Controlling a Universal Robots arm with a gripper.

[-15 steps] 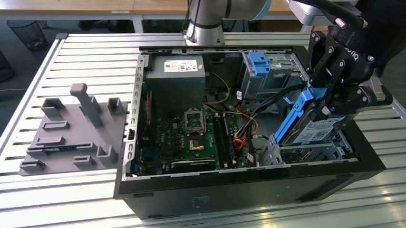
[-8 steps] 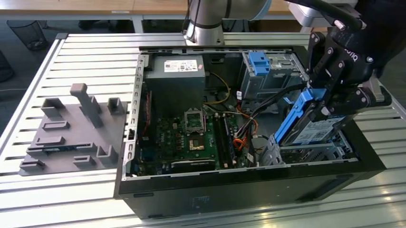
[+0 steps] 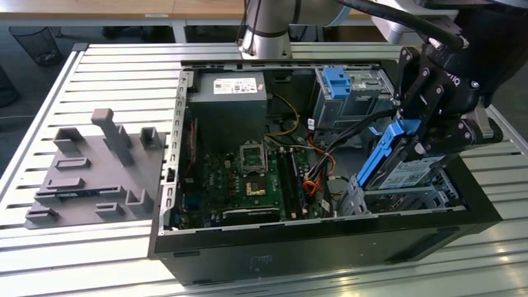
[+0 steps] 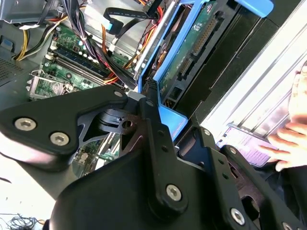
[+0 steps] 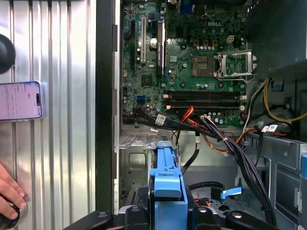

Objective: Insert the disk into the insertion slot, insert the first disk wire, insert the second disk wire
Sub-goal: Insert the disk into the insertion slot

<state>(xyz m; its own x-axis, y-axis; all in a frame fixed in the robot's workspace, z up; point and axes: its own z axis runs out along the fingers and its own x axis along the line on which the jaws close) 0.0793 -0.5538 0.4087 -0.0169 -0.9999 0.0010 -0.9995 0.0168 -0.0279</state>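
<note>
One slatted metal table (image 3: pixel 123 68) carries my work. The open black computer case (image 3: pixel 330 244) lies on it at the centre of the exterior view, with a grey fixture plate (image 3: pixel 91 173) beside it at nine o'clock. Inside the case, the green motherboard (image 3: pixel 247 179) sits at about seven o'clock and the grey power supply (image 3: pixel 231 111) at eleven. The taller grey cage (image 3: pixel 350 99) with its blue tab (image 3: pixel 337 83) stands at one o'clock.

At three o'clock in that view my gripper (image 3: pixel 417 145) is clenched on the disk (image 3: pixel 408 167). The blue carrier edge of the disk is pinched between the fingers, as the first wrist view also shows (image 5: pixel 165 191). The disk hangs tilted, label side up, with its lower end down at the insertion slot (image 3: pixel 396 199) at four o'clock in the case. I cannot tell whether it touches the cage. A bundle of orange and black cables (image 3: pixel 318 167) lies between the motherboard and the slot.

Outside the case, in the first wrist view, a phone (image 5: pixel 19 100) lies on the slats with a person's hand (image 5: pixel 9 196) near it.
</note>
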